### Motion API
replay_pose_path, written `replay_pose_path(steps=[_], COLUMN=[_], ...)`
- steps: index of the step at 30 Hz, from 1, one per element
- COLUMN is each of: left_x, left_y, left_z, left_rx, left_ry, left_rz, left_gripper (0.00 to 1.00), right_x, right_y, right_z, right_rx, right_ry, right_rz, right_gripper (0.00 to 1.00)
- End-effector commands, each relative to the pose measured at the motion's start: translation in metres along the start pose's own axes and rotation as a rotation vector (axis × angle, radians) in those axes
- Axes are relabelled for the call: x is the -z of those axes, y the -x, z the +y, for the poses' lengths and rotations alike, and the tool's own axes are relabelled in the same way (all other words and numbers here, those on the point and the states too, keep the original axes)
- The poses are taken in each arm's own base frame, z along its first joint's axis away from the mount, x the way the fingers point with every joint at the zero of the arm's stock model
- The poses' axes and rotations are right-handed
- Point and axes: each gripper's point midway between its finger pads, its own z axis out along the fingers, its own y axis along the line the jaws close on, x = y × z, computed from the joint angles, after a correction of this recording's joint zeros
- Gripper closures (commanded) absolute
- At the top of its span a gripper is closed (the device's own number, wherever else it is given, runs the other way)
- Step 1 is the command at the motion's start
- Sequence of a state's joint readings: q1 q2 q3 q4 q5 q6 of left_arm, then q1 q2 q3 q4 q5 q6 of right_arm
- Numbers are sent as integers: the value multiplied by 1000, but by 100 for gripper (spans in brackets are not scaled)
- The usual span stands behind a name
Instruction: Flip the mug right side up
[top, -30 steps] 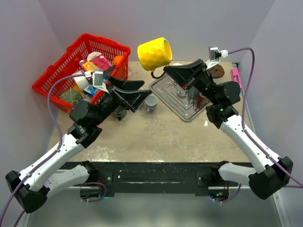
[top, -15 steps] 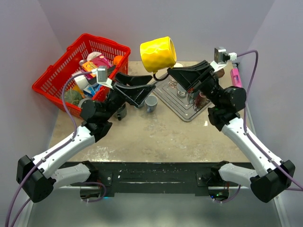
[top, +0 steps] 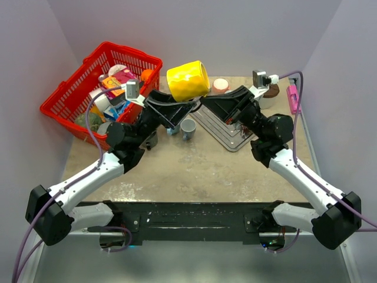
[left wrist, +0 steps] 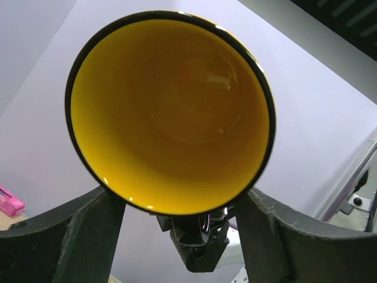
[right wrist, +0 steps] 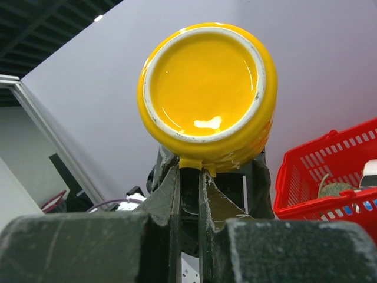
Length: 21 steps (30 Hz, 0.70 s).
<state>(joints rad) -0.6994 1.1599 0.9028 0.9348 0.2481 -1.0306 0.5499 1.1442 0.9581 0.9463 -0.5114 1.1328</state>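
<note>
The yellow mug (top: 187,81) is held in the air above the back of the table, lying on its side. Its mouth faces my left wrist camera (left wrist: 171,106) and its base faces my right wrist camera (right wrist: 206,88). My right gripper (top: 203,100) is shut on the mug's handle (right wrist: 197,164), which hangs below the mug. My left gripper (top: 179,109) is open, with its fingers (left wrist: 88,236) on either side of the lower rim, close against it.
A red basket (top: 65,97) full of items stands at the back left. A metal tray (top: 218,121) lies under the right arm. A small grey cup (top: 188,128) stands beside the tray. A pink item (top: 292,97) lies at the right edge.
My left gripper has risen and reached up to the mug's mouth. My right gripper has carried the mug a little left, toward the left gripper.
</note>
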Motion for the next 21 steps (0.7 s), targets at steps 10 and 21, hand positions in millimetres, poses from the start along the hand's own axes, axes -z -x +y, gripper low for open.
replay_pose_path(steps=[10, 21], left_x=[-3, 3], left_y=[18, 24], left_z=[-27, -12], left_rx=[-27, -127], left_ry=[-83, 38], left_rz=[-46, -45], left_gripper=[100, 100], right_x=[-3, 0], right_y=[9, -6], right_z=[19, -32], right_rx=[61, 82], right_ry=[72, -168], right_rz=[-79, -4], right_gripper=[100, 29])
